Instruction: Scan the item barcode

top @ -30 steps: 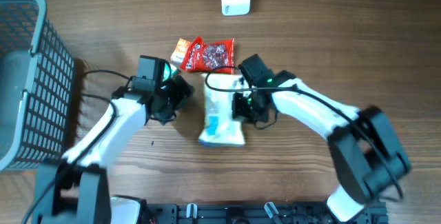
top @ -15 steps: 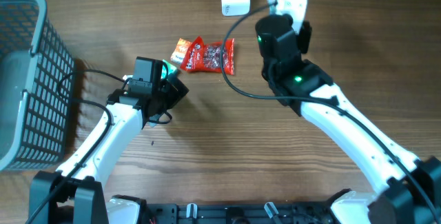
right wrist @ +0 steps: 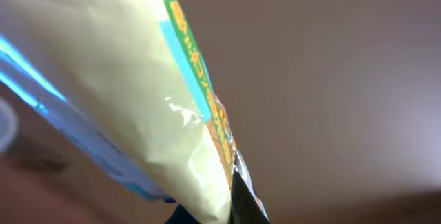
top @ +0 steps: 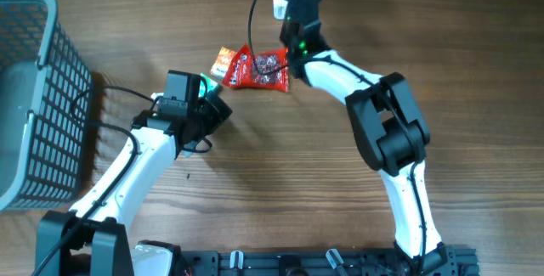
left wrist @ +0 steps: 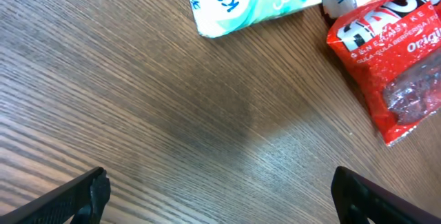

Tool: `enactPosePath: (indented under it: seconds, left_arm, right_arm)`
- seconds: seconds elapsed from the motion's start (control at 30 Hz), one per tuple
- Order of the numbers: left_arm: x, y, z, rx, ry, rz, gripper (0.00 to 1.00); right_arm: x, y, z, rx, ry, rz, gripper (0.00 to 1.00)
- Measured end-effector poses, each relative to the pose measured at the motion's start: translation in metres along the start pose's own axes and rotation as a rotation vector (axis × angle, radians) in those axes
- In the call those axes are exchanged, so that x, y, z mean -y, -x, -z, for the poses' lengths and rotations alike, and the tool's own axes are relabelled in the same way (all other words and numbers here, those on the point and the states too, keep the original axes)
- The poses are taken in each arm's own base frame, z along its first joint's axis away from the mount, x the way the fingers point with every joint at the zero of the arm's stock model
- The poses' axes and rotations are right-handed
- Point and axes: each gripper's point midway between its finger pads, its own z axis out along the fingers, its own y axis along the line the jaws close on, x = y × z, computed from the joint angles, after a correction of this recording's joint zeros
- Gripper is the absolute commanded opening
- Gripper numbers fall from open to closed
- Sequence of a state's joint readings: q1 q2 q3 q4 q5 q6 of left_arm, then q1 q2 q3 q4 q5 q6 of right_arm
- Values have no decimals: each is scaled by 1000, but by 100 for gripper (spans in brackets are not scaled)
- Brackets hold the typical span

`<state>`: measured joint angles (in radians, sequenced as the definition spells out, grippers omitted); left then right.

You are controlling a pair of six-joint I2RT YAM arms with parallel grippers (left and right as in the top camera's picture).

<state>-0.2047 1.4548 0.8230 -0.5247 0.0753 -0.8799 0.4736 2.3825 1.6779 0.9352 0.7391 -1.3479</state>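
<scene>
Where the right jaws meet, the packet (right wrist: 138, 93) sits pinched.

Overhead: bright, even light; soft shadows on the table (top: 255, 183).
Left wrist: sharp, with a pale sheen on the wood.
Right wrist: packet (right wrist: 138, 93) blurred, too close; background unfocused.

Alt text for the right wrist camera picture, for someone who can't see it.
A pale cream packet with a blue and orange edge strip fills the left side, pinched at the bottom by the right gripper. Blurred brown behind.
</scene>
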Motion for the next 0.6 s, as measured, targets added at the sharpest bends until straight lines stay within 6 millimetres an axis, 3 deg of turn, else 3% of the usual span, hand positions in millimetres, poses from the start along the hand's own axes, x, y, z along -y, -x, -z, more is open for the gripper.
enactPosePath:
  seconds: [0.07, 0.17, 0.3, 0.33, 0.4, 0.47, 0.53, 0.6]
  left_arm:
    - [0, 0, 0, 0, 0, 0, 100]
    - [0, 0, 0, 0, 0, 0, 100]
    - [0, 0, 0, 0, 0, 0, 100]
    - [0, 0, 0, 0, 0, 0, 100]
    - [0, 0, 0, 0, 0, 0, 100]
    - [0, 0, 0, 0, 0, 0, 100]
    - [0, 0, 0, 0, -1, 0, 100]
    - [0, 0, 0, 0, 0, 0, 100]
  right_arm:
    - [12, -16, -15, -24, -29, -8, 5]
    - [-6, -36, -23, -65, 23, 12, 5]
    - [-21, -44, -24, -78, 41, -11, 5]
    - [-20, -48, -25, -88, 36, -17, 5]
    - [6, -63, -32, -130, -68, -89, 5]
    - [31, -103, -43, -232, -159, -132, 4]
    - [53, -206, -61, -498, -230, -119, 4]
    - [71, -326, -57, -811, -283, -84, 4]
